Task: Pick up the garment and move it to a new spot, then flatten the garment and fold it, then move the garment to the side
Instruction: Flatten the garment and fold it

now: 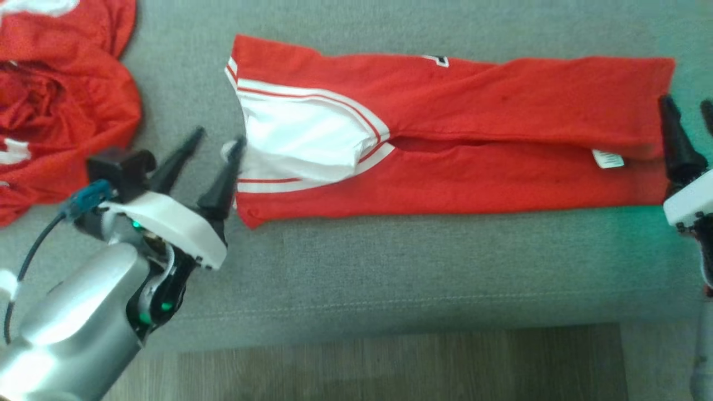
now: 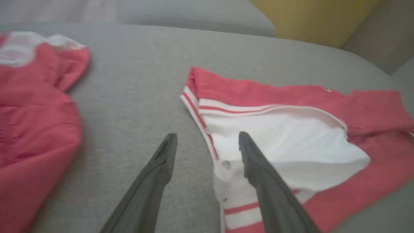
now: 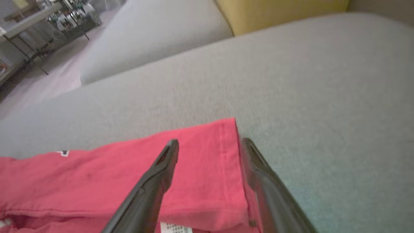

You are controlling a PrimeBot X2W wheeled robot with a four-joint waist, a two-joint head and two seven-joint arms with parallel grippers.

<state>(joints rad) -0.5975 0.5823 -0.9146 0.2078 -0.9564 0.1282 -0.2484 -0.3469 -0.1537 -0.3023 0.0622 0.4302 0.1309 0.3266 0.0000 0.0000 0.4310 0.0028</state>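
Operator: Head view, what's lost?
Spotter: Your right gripper (image 1: 685, 103) is cut by the right edge; its outer finger barely shows. Second red garment (image 1: 61, 100) runs off top and left edges. Tag (image 1: 607, 159) on the folded garment (image 1: 473, 111): print too small for you to read.
Operator: Wrist views?
Spotter: Left wrist soft all over; the right finger of your left gripper (image 2: 207, 136) covers part of the white panel (image 2: 291, 142). Right wrist: tag clipped by the bottom edge, far furniture (image 3: 48, 22) a smear.

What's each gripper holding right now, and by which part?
Nothing. The left gripper is open at the garment's collar end. The right gripper is open, with a finger on each side of the hem edge. Neither is clamped on cloth.
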